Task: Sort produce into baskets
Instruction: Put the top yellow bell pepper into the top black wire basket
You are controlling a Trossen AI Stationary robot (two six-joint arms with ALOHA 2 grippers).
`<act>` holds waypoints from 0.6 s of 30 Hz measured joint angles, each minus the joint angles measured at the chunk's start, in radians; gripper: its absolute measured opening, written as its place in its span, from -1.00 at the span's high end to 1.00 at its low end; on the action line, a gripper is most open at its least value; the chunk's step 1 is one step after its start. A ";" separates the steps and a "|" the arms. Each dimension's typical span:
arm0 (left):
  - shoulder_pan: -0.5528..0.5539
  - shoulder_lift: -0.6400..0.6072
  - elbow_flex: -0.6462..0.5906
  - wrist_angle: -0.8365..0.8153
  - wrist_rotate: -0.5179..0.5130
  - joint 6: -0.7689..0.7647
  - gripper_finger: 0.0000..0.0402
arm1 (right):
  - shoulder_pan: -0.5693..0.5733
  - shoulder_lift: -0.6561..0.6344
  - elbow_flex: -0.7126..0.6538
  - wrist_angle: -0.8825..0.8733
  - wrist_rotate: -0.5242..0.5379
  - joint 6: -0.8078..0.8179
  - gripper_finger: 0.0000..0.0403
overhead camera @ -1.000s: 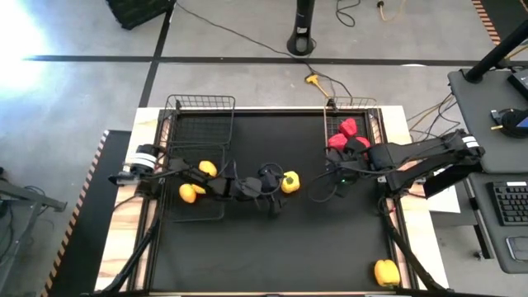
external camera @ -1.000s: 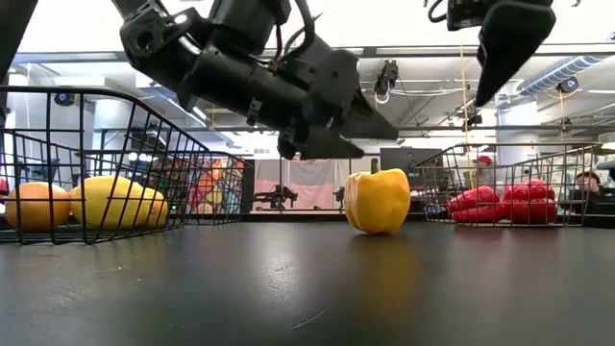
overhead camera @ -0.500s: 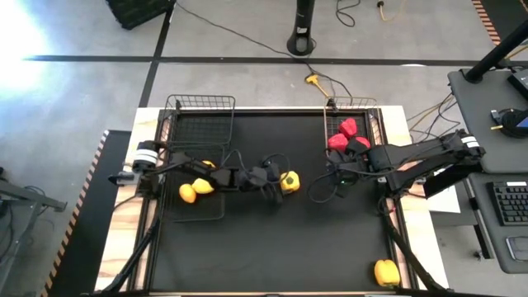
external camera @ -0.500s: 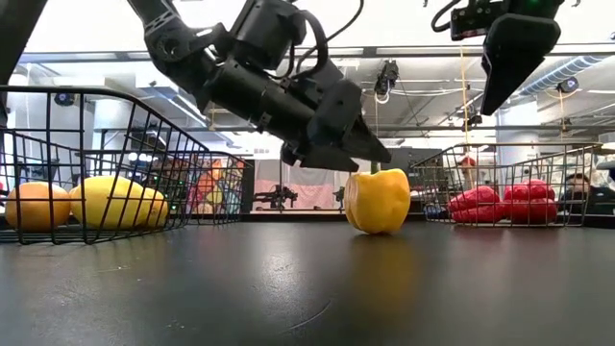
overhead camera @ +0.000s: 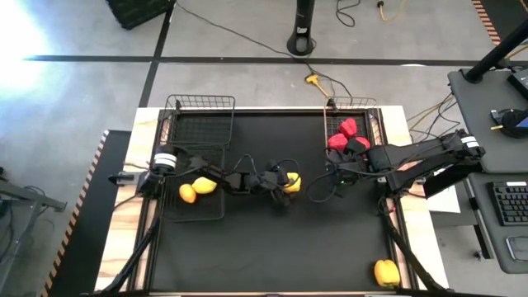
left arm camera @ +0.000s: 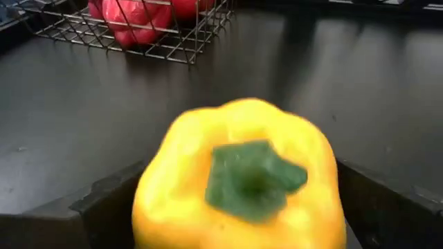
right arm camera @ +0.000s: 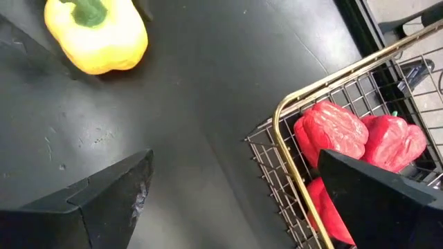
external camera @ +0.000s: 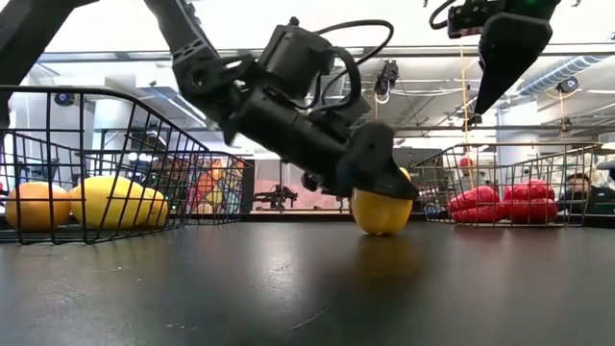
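sorting partly done: red peppers in right basket, two yellow pieces in left basket; left end effector spread around yellow pepper at frame centre on table; right end effector spread, idle; another yellow pepper lower right, unsorted

The black mat across the lower frame is left open, save one yellow pepper at lower right. The middle is blocked by the left gripper and right gripper, flanked by wire baskets.
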 joint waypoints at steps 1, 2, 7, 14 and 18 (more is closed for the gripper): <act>0.000 0.002 0.008 -0.004 -0.001 0.000 -0.99 | 0.000 0.000 -0.001 -0.001 0.000 0.004 -0.99; 0.000 0.005 0.017 -0.012 -0.002 0.000 -0.99 | 0.000 0.000 -0.001 -0.002 0.000 0.005 -0.99; 0.000 0.007 0.039 -0.107 -0.015 0.003 -0.97 | 0.000 0.000 -0.002 -0.001 0.001 0.007 -0.99; -0.001 0.005 0.036 -0.134 -0.017 -0.039 -0.67 | 0.000 0.000 -0.002 0.002 0.001 0.007 -0.99; -0.003 -0.009 0.041 -0.120 -0.016 -0.050 -0.51 | 0.000 0.000 -0.002 0.004 0.001 0.022 -0.99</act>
